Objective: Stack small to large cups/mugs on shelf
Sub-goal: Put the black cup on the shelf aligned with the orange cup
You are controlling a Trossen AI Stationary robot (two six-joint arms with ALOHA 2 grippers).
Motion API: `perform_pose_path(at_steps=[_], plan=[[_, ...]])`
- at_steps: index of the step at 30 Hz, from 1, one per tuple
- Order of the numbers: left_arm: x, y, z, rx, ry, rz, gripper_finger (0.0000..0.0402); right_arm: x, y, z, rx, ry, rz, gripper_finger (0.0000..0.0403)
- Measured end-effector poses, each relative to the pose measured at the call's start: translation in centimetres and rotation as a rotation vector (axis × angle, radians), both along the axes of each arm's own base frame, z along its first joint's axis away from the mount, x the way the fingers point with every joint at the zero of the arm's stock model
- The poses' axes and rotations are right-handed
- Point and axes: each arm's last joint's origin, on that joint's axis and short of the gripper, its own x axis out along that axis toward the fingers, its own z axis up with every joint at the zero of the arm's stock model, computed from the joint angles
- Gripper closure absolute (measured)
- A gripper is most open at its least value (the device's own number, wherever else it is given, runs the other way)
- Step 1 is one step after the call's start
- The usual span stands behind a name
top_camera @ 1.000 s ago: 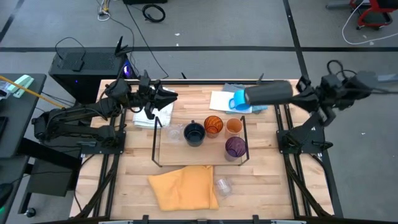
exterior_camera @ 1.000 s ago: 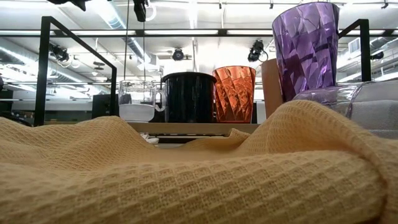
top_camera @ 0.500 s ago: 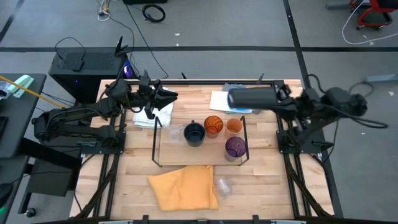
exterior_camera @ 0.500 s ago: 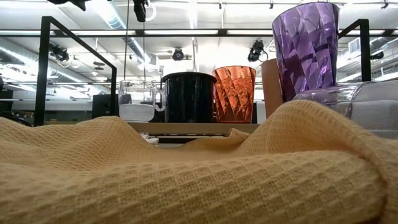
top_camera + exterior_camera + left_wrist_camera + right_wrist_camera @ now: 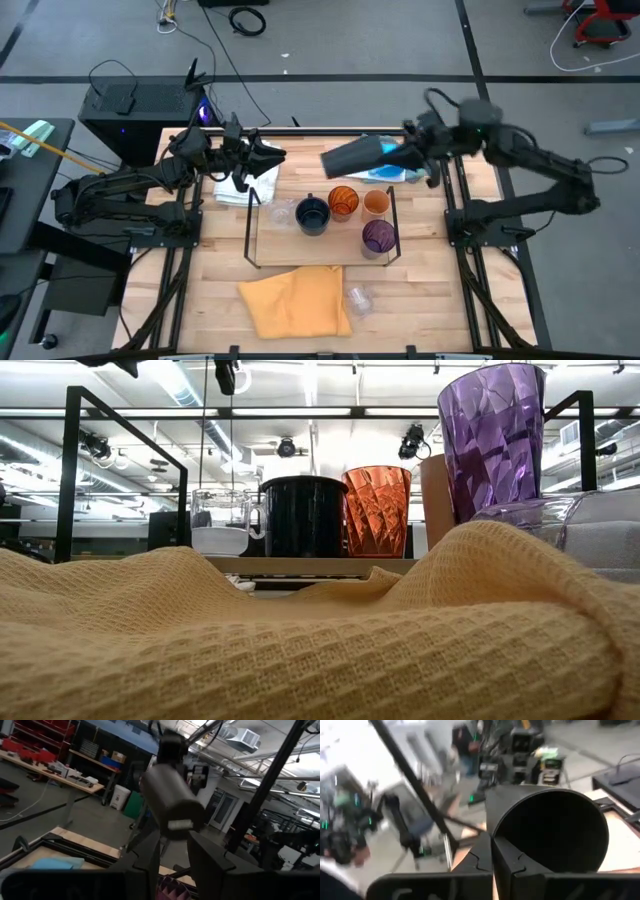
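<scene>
Cups stand in a row on the shelf [image 5: 255,240], a light board with a thin black wire frame in the middle of the table [image 5: 200,290]: a small clear glass [image 5: 281,212], a dark navy mug [image 5: 312,215], an orange cup [image 5: 342,201], a second orange cup [image 5: 376,204], and nearer the front a purple cup [image 5: 378,236]. The right gripper [image 5: 492,851] is raised above the far side of the table, its fingers pinched on the rim of a black cup [image 5: 352,157] that lies on its side in the air, its open mouth facing the wrist camera. The left gripper [image 5: 266,155] waits over a white cloth [image 5: 245,187] at the shelf's far left corner, its fingers slightly parted. A yellow cloth [image 5: 293,300] lies in front of the shelf with another clear glass [image 5: 358,298] just beside it, and a bright blue mug [image 5: 390,168] rests on a pale cloth [image 5: 352,160] behind the shelf. A pale label, too blurred to read, shows on the black cup's base.
</scene>
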Motion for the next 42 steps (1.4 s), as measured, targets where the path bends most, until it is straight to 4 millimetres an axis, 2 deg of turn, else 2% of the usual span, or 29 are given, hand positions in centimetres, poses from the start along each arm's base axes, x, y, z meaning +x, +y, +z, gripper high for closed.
perform_pose_path(at_steps=[3, 5, 8, 13, 17, 24, 28, 32, 38, 42], plan=[[0.0, 0.0, -0.1, 0.0, 0.011, -0.006, 0.0297, 2.9, -0.6, 2.1, -0.057, 0.136, 0.056, 0.0403], [0.0, 0.0, -0.2, 0.006, 0.019, -0.004, 0.0297, 4.4, -0.8, 2.7, -0.088, 0.26, 0.087, 0.0403], [0.0, 0.0, -0.2, 0.026, 0.021, 0.0, 0.0297, 6.4, -1.0, 2.7, -0.123, 0.442, 0.12, 0.0403], [0.0, 0.0, -0.2, 0.048, 0.021, 0.005, 0.0296, 8.6, 0.2, 2.3, -0.188, 0.636, 0.158, 0.0403], [0.0, 0.0, -0.2, 0.072, 0.022, 0.011, 0.0297, 10.0, 1.5, 1.9, -0.205, 0.682, 0.171, 0.0403], [0.0, 0.1, -0.2, 0.08, 0.023, 0.014, 0.0296, 10.1, 4.2, 1.8, -0.208, 0.719, 0.135, 0.0403], [0.0, 0.1, -0.3, 0.086, 0.034, 0.016, 0.0296, 11.1, 7.1, 1.8, -0.204, 0.665, 0.177, 0.0403], [0.0, 0.1, -0.3, 0.086, 0.036, 0.015, 0.0297, 12.6, 9.2, -0.1, -0.222, 0.759, 0.193, 0.0403], [0.0, 0.1, -0.4, 0.084, 0.04, 0.015, 0.0297, 15.4, 10.6, -3.4, -0.236, 0.889, 0.17, 0.0403], [0.0, 0.0, -0.4, 0.086, 0.042, -0.001, 0.0297, 16.0, 11.0, -4.7, -0.234, 0.967, 0.173, 0.0403]])
